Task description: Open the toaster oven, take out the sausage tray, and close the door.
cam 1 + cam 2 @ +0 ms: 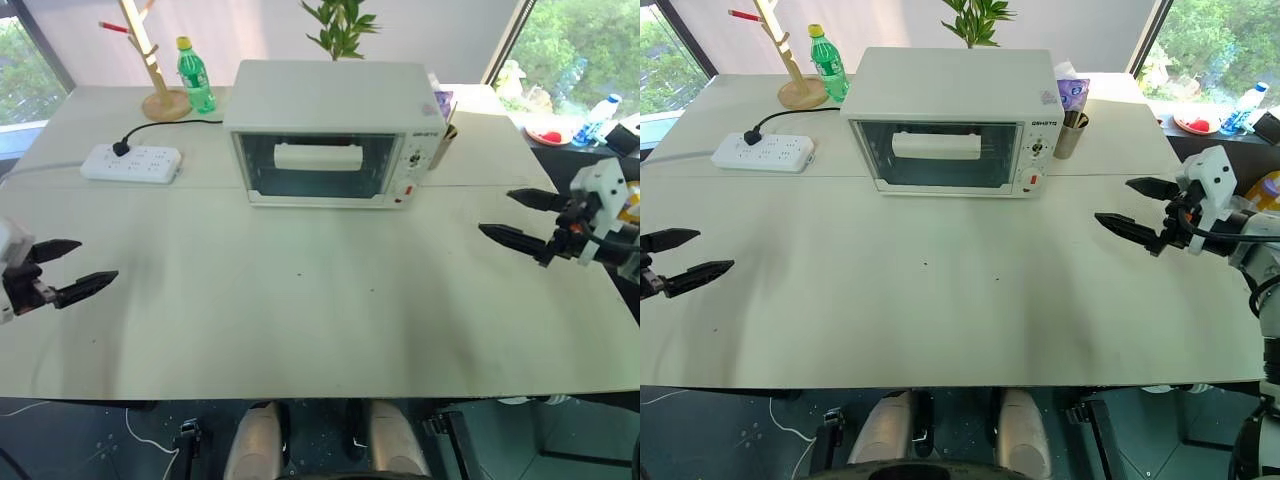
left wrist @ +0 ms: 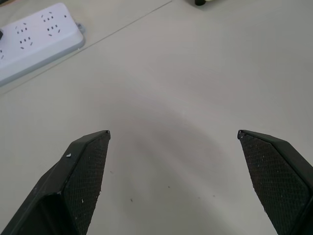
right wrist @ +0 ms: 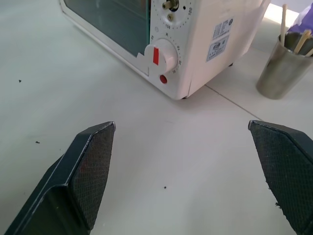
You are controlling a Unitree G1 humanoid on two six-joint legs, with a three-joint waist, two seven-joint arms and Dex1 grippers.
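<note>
White toaster oven [image 1: 325,130] door [image 1: 320,166] shut; left gripper [image 1: 68,268], right gripper [image 1: 512,215] spread, empty.

Lighting: bright, even daylight from windows behind the pale matte table [image 1: 300,300]. Shadows: soft, faint grey patches on the tabletop. Glare: mild reflection on the white toaster oven's glass door [image 1: 318,165]. Focus: sharp throughout.

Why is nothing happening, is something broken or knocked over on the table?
Nothing looks broken, spilled or tipped. The toaster oven sits square on the table with its door shut. The green bottle stands upright to the left of it. The left gripper and right gripper are open and empty, out at the table's sides.
</note>
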